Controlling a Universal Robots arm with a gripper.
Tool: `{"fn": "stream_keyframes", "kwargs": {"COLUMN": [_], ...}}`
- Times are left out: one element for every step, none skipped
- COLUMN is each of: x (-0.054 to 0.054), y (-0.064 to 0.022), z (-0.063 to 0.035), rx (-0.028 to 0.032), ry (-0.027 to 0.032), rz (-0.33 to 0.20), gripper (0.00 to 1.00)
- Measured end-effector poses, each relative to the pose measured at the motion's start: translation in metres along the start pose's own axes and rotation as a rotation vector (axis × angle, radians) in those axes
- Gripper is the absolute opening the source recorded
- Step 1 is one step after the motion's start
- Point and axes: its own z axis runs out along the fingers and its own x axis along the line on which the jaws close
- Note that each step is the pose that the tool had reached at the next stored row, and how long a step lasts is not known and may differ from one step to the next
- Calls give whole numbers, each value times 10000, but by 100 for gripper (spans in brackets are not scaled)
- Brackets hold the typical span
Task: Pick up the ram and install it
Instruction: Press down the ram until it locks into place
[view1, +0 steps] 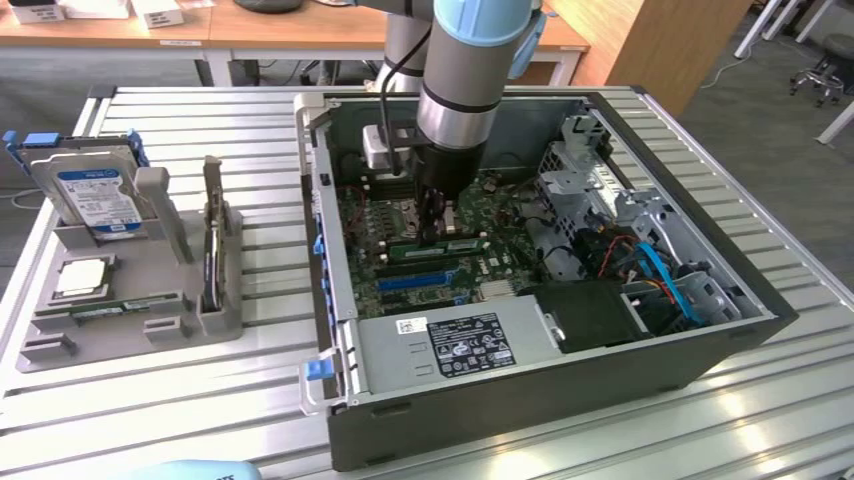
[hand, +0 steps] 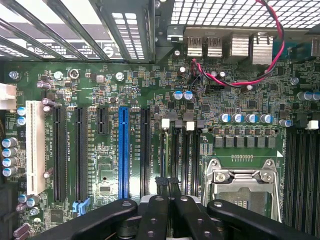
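Furthest toward the exterior view's left, a grey tray (view1: 40, 350) is seen on the slatted table. In it stand a hard drive (view1: 91, 195) and, lower down, a square processor chip (view1: 83, 277). A spare green stick (view1: 123, 308) lies flat just beside the chip.

Further along, the open computer case (view1: 534, 400) is found, with its motherboard (view1: 400, 215) exposed. The gripper (view1: 434, 235) is lowered deep into the case, over the memory slots. Its jaws are drawn fully together, a narrow stance also seen in the wrist view (hand: 166, 182). The ram (view1: 461, 243) is seen at the fingertips as a green strip on the board, touching or just beside them. It is not pinched between the jaws; whether it is pressed from above cannot be told. In the wrist view the fingertips are placed over the dark slots between the blue slot (hand: 123, 150) and the processor socket (hand: 243, 182).

Toward the exterior view's right, the drive cage and blue cables (view1: 661, 275) are left untouched.

The task is judged to be far along: the ram has been lifted and brought to its slot. Full seating and closed latches cannot be confirmed, but the ram is no longer held.
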Motion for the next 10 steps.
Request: {"fn": "stream_keyframes", "kwargs": {"x": [0,0,0,0,0,0,0,0,0,0], "y": [0,0,0,0,0,0,0,0,0,0], "z": [0,1,4,6,8,9,9,9,10,10], "rx": [1,1,1,1,0,-1,-1,-1,0,0], "ry": [-1,-1,-1,0,1,2,2,2,0,0], "rz": [0,0,0,0,0,0,0,0,0,0], "gripper": [10,10,10,10,10,10,10,10,10,10]}}
